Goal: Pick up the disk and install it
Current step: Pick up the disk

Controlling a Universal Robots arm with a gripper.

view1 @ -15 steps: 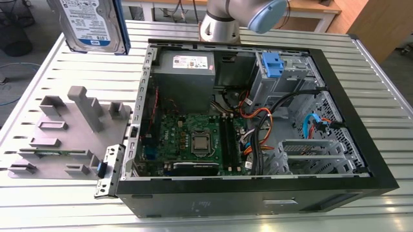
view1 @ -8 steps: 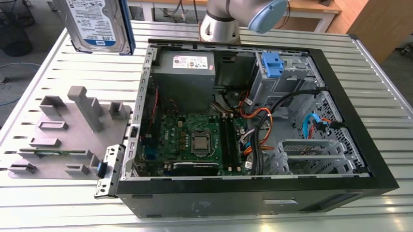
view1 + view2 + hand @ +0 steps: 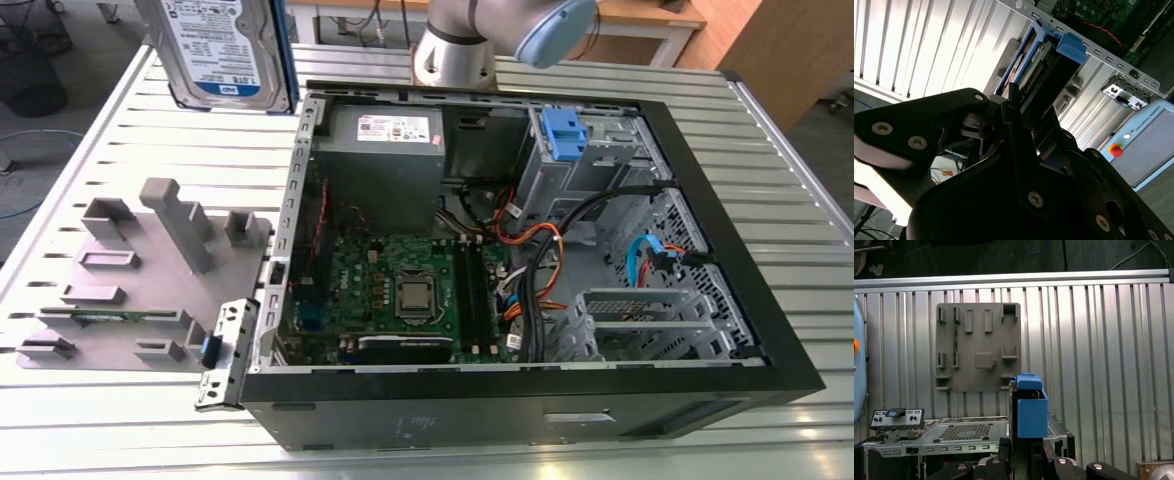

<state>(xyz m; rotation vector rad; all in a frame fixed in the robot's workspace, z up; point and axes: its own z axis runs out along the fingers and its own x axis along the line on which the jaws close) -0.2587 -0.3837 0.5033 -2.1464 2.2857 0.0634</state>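
- At the exterior view's left, a grey fixture plate point(image 3: 147, 270) lies flat.
- Just right of it, the disk point(image 3: 220, 50) hangs raised off the table, with the gripper point(image 3: 1028, 455) fingers closed on it.
- Further right sits the open computer case point(image 3: 441, 420). Pick-up looks done, and installing likely calls for squaring the blue rails to the drive cage point(image 3: 587, 150).

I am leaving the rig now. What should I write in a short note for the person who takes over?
Pincer: shut on the disk, which stands upright in it.
Disk: held in the air over the table, to the exterior view's left of the open computer case.
Done: the disk is picked up.
Left: the install; the disk is not yet inside the case.
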